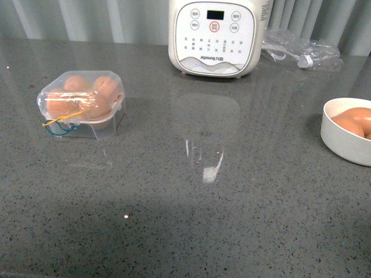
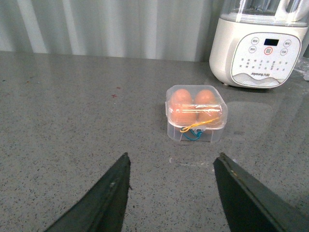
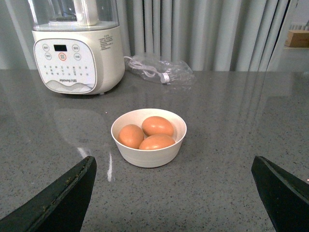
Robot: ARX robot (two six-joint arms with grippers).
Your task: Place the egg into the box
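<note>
The left claw (image 2: 171,193) hangs wide open and empty above the grey speckled desk (image 1: 185,220), its two dark fingers (image 2: 108,193) spread well apart, with the box (image 2: 196,114) lying ahead of it and slightly toward its right finger, well apart from both tips. The clear case sits closed on the desk, four orange-brown eggs visible through its lid and yellow and blue cords (image 2: 195,130) trailing across the side that faces the claw. The right claw (image 3: 174,193) is likewise spread wide and holds nothing, its fingers framing a round white bowl (image 3: 148,153) that stands ahead of it and nearer its left finger, clear of both. Three brown eggs rest together in the bowl, touching one another; the egg (image 3: 157,125) farthest from the claw lies highest of the three. Beyond the left claw and off to its right, a white appliance (image 2: 258,50) with a button panel and a clear jug on top stands at the back of the desk; the same machine appears beyond the right claw to its left. A crumpled clear plastic bag (image 3: 159,70) holding a white cable lies just beside the appliance, farther from the right claw than the bowl. Pale pleated curtains hang behind the desk. In the front view neither arm shows.
</note>
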